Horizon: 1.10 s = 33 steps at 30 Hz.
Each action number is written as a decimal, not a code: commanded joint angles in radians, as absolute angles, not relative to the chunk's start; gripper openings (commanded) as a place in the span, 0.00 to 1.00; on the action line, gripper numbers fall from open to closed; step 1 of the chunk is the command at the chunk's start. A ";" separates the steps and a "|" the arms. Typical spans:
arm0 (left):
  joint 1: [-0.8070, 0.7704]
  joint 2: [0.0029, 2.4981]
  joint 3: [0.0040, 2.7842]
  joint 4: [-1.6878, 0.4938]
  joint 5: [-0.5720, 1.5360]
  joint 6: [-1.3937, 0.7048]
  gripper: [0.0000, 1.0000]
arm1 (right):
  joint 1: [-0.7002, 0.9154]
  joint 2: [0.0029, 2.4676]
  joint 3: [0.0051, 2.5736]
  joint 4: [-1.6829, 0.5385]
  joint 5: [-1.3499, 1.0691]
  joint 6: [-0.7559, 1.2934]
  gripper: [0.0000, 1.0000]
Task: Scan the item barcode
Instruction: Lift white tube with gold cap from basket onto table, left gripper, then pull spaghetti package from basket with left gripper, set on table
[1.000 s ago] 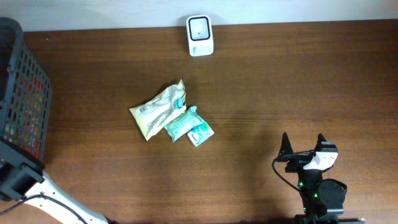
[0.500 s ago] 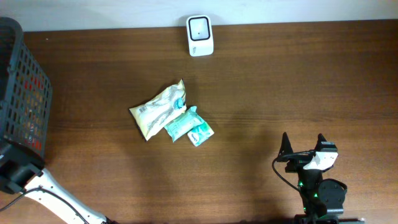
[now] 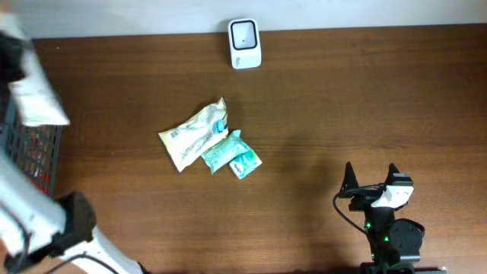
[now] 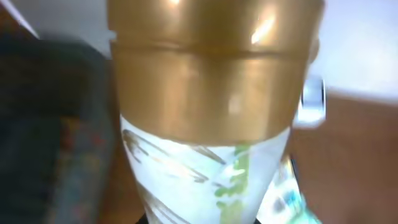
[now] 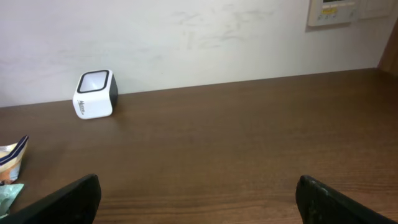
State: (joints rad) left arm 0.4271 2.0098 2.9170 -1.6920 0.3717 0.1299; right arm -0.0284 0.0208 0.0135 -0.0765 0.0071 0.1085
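A blurred tube (image 4: 205, 118), gold at its far end and white with green print nearer, fills the left wrist view. My left gripper (image 3: 9, 55) is shut on it, and the tube hides the fingers. In the overhead view the tube (image 3: 39, 100) hangs over the basket's far end at the far left. The white scanner (image 3: 245, 43) stands at the table's back edge, also visible as scanner (image 5: 95, 94). My right gripper (image 3: 373, 176) rests low at the front right, open and holding nothing.
A dark mesh basket (image 3: 30, 156) with colourful items stands at the left edge. A cream packet (image 3: 192, 133) and two teal packets (image 3: 230, 154) lie mid-table. A wall runs behind the scanner.
My left gripper has shut on a tube and swung it up out of the basket; the arm is blurred with motion. The right arm has not moved.
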 commanded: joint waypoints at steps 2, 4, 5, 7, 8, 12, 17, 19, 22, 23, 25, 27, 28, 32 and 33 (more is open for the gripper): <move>0.247 2.036 2.498 -1.684 0.165 0.097 0.00 | -0.028 0.015 0.006 -0.079 0.009 0.112 0.98; 0.236 2.036 2.111 -1.504 0.160 0.066 0.00 | -0.028 0.015 0.006 -0.079 0.009 0.112 0.99; 0.234 2.036 2.009 -1.420 0.160 0.057 0.00 | -0.028 0.015 0.006 -0.079 0.009 0.112 0.99; 0.223 2.036 1.771 -1.213 0.160 0.057 0.00 | -0.028 0.015 0.006 -0.079 0.009 0.112 0.99; 0.210 2.036 1.666 -1.116 0.160 0.057 0.00 | -0.028 0.015 0.006 -0.079 0.009 0.112 0.99; 0.123 2.036 1.467 -0.892 0.168 0.026 0.03 | -0.028 0.015 0.006 -0.079 0.009 0.112 0.99; 0.092 1.992 1.684 -1.013 0.163 -0.049 0.99 | -0.028 0.015 0.006 -0.079 0.009 0.112 0.99; 0.108 1.942 1.878 -1.119 0.107 -0.047 0.99 | -0.028 0.015 0.006 -0.079 0.009 0.112 0.99; 0.211 1.824 2.249 -1.200 -0.037 -0.001 0.99 | -0.028 0.015 0.006 -0.079 0.009 0.112 0.99; 0.280 1.794 2.318 -1.198 -0.060 0.001 0.99 | -0.028 0.015 0.006 -0.079 0.009 0.112 0.99; 0.453 1.765 2.355 -1.191 -0.060 0.000 0.99 | -0.028 0.015 0.006 -0.079 0.009 0.112 0.99; 0.658 1.795 2.353 -1.185 -0.030 0.000 0.99 | -0.028 0.015 0.006 -0.079 0.009 0.112 0.99; 0.717 1.820 2.353 -1.183 0.001 0.000 0.99 | -0.028 0.015 0.006 -0.079 0.009 0.112 0.99; 0.894 2.034 2.350 -1.191 0.094 0.003 1.00 | -0.028 0.015 0.006 -0.079 0.009 0.112 0.99; 0.900 2.093 2.348 -1.191 0.128 0.073 0.99 | -0.028 0.015 0.006 -0.079 0.009 0.112 0.99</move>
